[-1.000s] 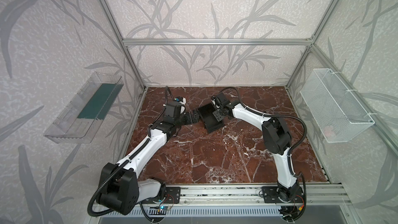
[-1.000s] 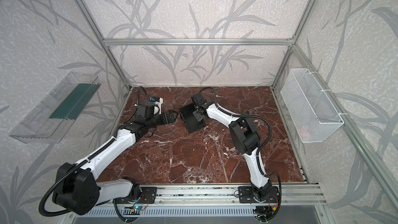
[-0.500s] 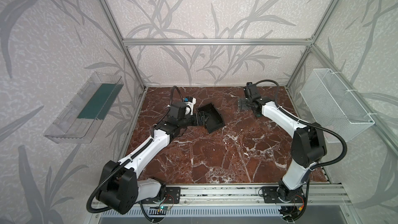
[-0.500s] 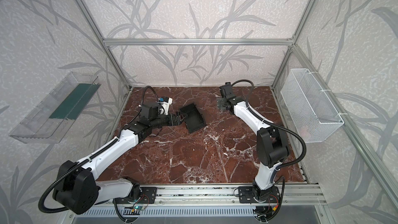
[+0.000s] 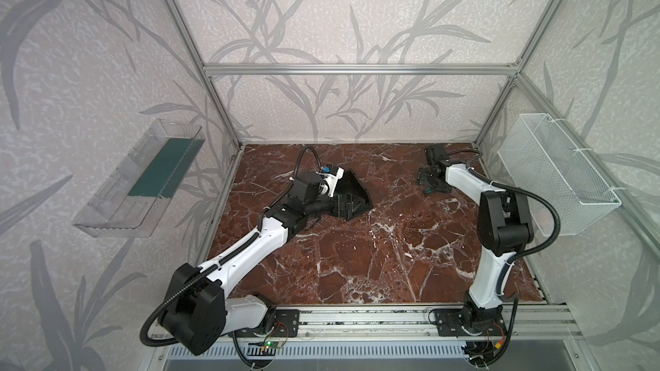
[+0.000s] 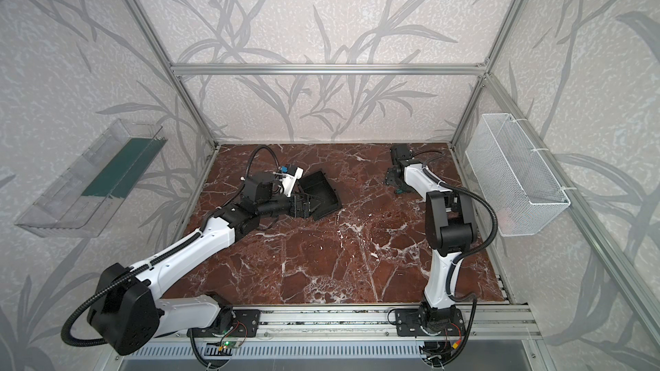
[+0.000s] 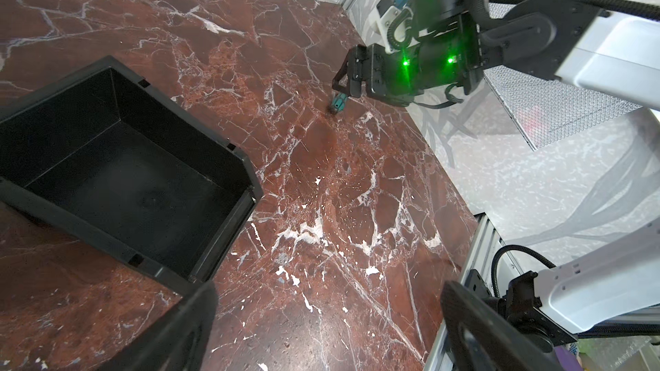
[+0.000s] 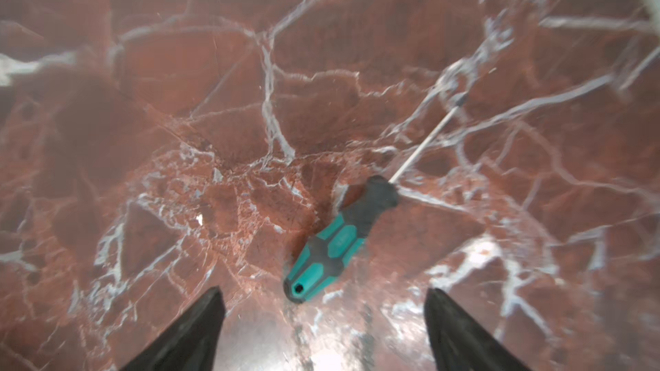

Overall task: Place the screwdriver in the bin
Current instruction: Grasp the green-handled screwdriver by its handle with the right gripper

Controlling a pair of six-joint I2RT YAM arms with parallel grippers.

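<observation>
the right end effector (image 8: pixel 323 294) hung low over the red-brown marble-patterned worktop (image 5: pixel 357 262), its two black fingers spread apart and gripping nothing. just ahead of them lay the small screwdriver with a teal-green and black handle and a thin metal shaft (image 8: pixel 339 240), flat on the worktop near the far right corner, butt end towards the fingers and shaft pointing away. the step in hand looked like the approach to the pick. the next move probably called for going a little further forward and down, so the fingers straddled the thick part of the handle before closing. the tool lay at a slant to the fingers, so some turning of the wrist might have helped.

the small black rectangular plastic bin with sloped sides (image 5: pixel 351 194) sat well apart from it, a little left of the middle of the worktop and towards the back, open side up and empty in the left wrist view. the left end effector (image 7: pixel 328 287) was beside the bin with its fingers apart. one finger was at a corner of the rim, but contact could not be told.

bare marble lay between tool and bin. a white wire mesh basket (image 5: pixel 557 173) hung outside the right edge and a clear plastic tray (image 5: pixel 143 180) outside the left, both out of the way.
</observation>
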